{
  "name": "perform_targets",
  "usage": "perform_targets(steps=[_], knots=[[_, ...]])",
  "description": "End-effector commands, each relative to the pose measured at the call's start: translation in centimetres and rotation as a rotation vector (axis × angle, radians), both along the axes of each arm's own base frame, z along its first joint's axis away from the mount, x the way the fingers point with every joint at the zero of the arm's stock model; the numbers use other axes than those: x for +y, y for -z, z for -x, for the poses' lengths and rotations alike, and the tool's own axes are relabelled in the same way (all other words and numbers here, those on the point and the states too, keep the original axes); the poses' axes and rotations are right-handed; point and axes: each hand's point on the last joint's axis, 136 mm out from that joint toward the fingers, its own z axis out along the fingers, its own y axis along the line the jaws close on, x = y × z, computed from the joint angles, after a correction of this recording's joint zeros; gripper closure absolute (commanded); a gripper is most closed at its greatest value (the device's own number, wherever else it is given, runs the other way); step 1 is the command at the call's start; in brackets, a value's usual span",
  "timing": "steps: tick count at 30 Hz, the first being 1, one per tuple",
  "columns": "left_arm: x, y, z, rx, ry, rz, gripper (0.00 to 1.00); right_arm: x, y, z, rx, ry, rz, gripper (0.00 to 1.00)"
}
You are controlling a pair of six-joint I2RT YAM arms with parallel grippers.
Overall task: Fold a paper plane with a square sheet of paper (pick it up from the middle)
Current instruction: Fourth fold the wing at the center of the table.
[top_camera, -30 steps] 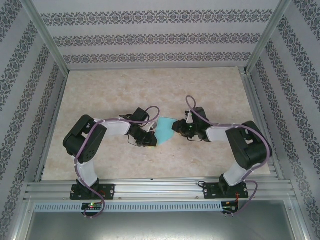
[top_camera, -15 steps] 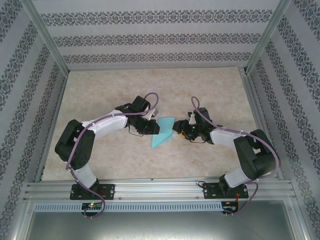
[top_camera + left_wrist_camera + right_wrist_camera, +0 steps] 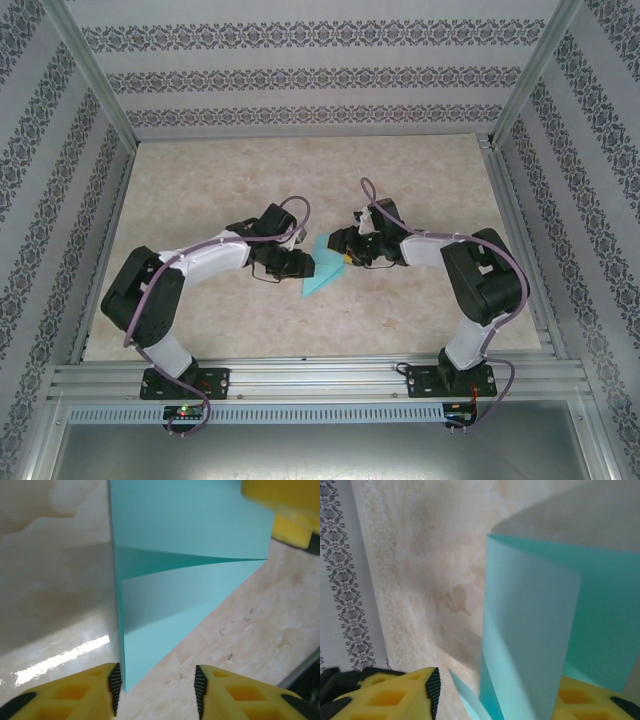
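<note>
top external view: your left hand (image 3: 303,263) and right hand (image 3: 345,250) close in on the teal sheet of paper (image 3: 322,268) at the middle of the counter (image 3: 250,170).
left wrist view puts the sheet (image 3: 190,535) partly folded, one layer raised over another along a sharp crease, its near corner between the left hand's (image 3: 157,680) parted fingers, against one pad and clear of the other; right wrist view shows a folded panel (image 3: 530,630) standing upright between the right hand's (image 3: 500,687) fingers, which sit apart, one touching the paper, the other well clear.
</note>
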Motion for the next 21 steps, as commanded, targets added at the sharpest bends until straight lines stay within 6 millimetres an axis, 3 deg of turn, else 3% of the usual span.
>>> perform_targets(steps=[1, 8, 13, 15, 21], knots=[[-0.4, -0.7, 0.0, -0.156, 0.004, -0.142, 0.52, 0.2, -0.2, -0.6, -0.001, -0.046, -0.023, 0.55], [-1.1, 0.6, 0.7, -0.353, 0.072, -0.517, 0.47, 0.5, -0.6, -0.4, 0.028, -0.069, -0.055, 0.66], [-1.9, 1.1, 0.3, -0.453, 0.086, -0.690, 0.44, 0.5, -0.8, -0.1, 0.033, -0.073, -0.062, 0.66], [-1.7, 1.2, 0.1, -0.462, 0.074, -0.729, 0.40, 0.5, -0.8, 0.0, 0.035, -0.073, -0.060, 0.66], [-1.7, 2.1, 0.1, -0.473, 0.074, -0.734, 0.41, 0.3, -1.1, 0.2, 0.029, -0.066, -0.055, 0.66]])
